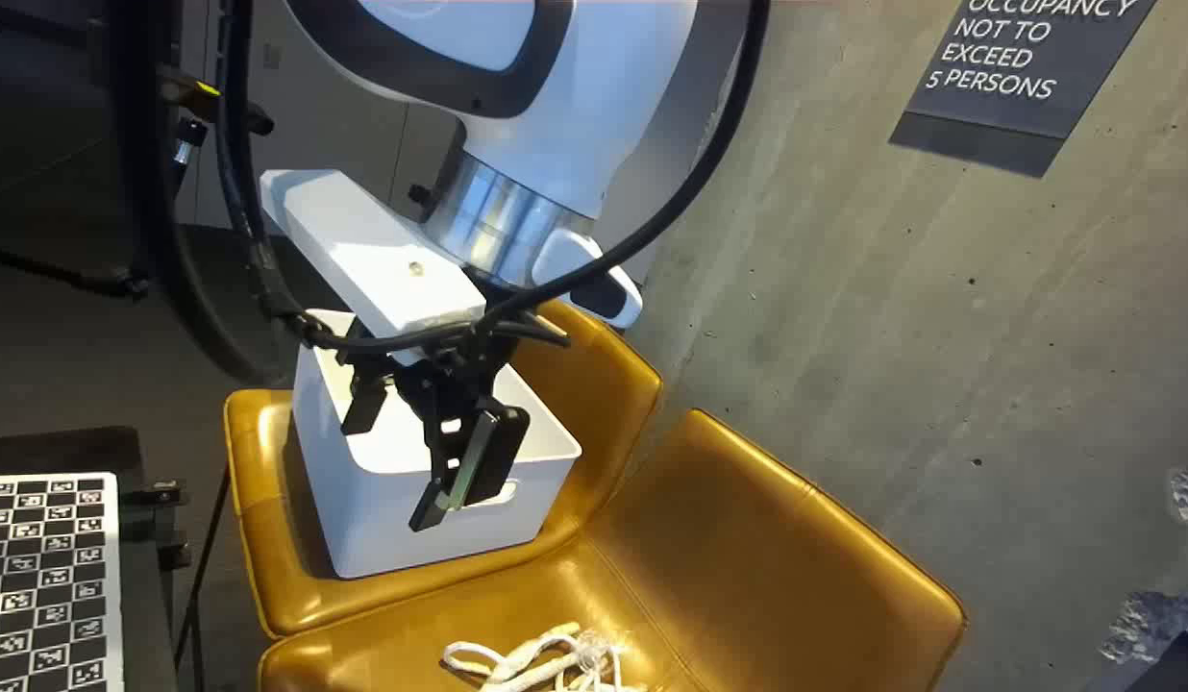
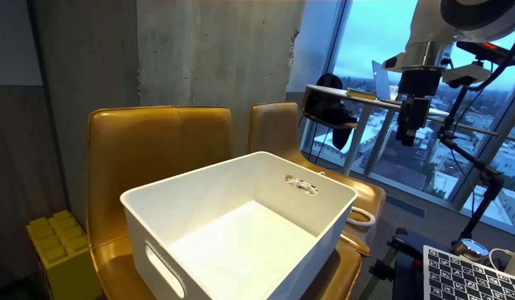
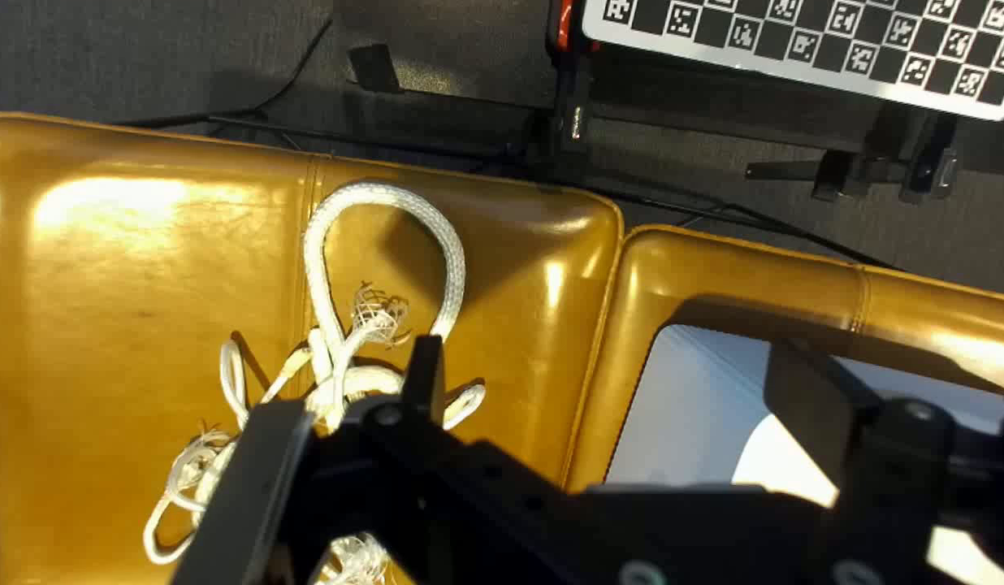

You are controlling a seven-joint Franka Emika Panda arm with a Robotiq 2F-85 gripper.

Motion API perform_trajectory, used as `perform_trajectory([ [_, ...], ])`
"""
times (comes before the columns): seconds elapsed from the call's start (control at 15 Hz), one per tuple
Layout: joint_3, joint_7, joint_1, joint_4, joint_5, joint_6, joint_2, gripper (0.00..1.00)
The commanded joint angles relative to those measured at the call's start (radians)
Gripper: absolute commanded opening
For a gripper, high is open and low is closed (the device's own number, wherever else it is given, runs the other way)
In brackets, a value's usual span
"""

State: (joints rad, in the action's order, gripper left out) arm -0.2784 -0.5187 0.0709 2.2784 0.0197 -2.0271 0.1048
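White tangled rope (image 3: 368, 380) on the tan seat (image 3: 518, 341), its big loop (image 3: 456, 268) reaching for the front edge; gripper (image 1: 411, 457) hanging above, jaws spread wide, nothing between; in the wrist view, rope's left, white box (image 1: 387, 524) right!

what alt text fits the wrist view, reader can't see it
An open black gripper hangs above adjoining tan seats. A tangled white rope lies on one, a partly hidden white bin on the other.
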Motion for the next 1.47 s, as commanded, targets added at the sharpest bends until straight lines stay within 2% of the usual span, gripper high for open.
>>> perform_trajectory([
  [0.0, 0.03, -0.002, 0.03, -0.002, -0.003, 0.002, -0.001, 1.0],
  [0.8, 0.03, -0.002, 0.03, -0.004, -0.003, 0.002, -0.001, 1.0],
  [1.13, 0.019, -0.059, 0.052, -0.095, -0.021, -0.026, -0.095, 1.0],
  [1.4, 0.019, -0.138, 0.104, -0.208, -0.062, -0.084, -0.246, 1.0],
])
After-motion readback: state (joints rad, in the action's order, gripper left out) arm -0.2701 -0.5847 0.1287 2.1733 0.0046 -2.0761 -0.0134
